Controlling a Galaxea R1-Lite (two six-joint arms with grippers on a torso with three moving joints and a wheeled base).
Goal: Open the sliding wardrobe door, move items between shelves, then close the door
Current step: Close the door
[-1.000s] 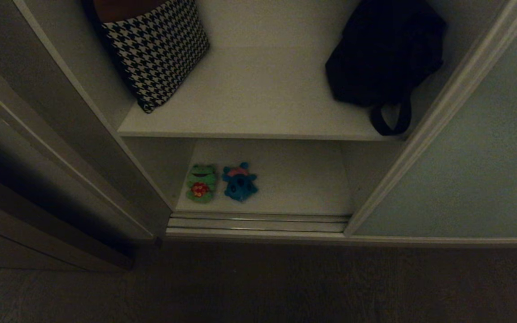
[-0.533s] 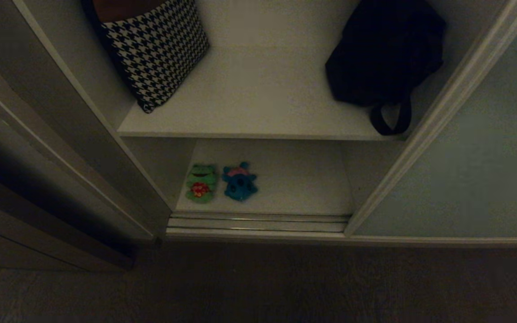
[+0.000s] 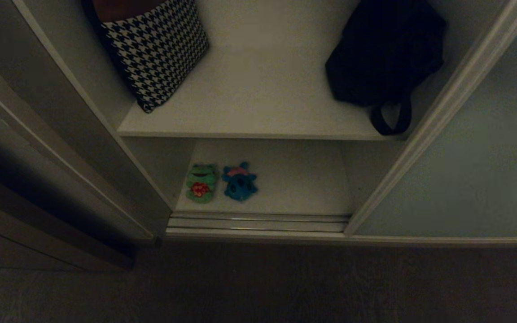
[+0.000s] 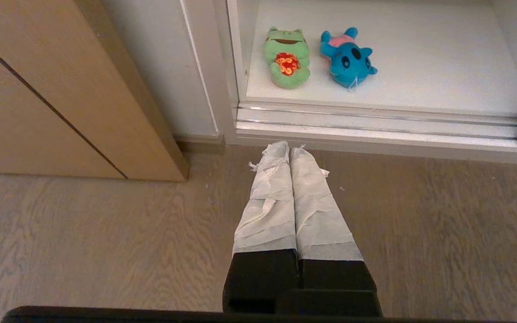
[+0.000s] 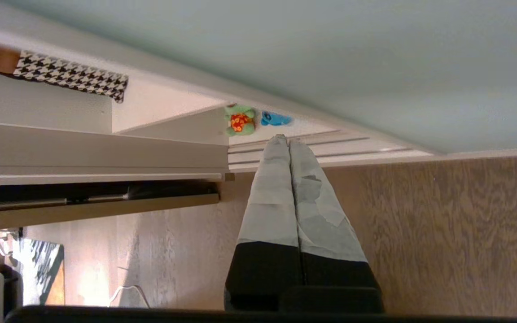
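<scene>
The sliding wardrobe door stands pushed to the right, leaving the wardrobe open. On the lower shelf, near its front left, lie the green frog and the teal-blue animal side by side. The upper shelf runs above them. My left gripper is shut and empty over the floor, short of the floor track, with the frog and the blue toy ahead of it. My right gripper is shut and empty close beside the door panel, pointing toward the toys.
A houndstooth cloth leans at the upper shelf's left and a black strapped bag sits at its right. The silvery floor track runs along the wardrobe's front. A brown wooden door frame stands to the left, on wood floor.
The toys, shelves and door have not moved. A pale blurred shape has come into the head view at its right edge, over the door panel.
</scene>
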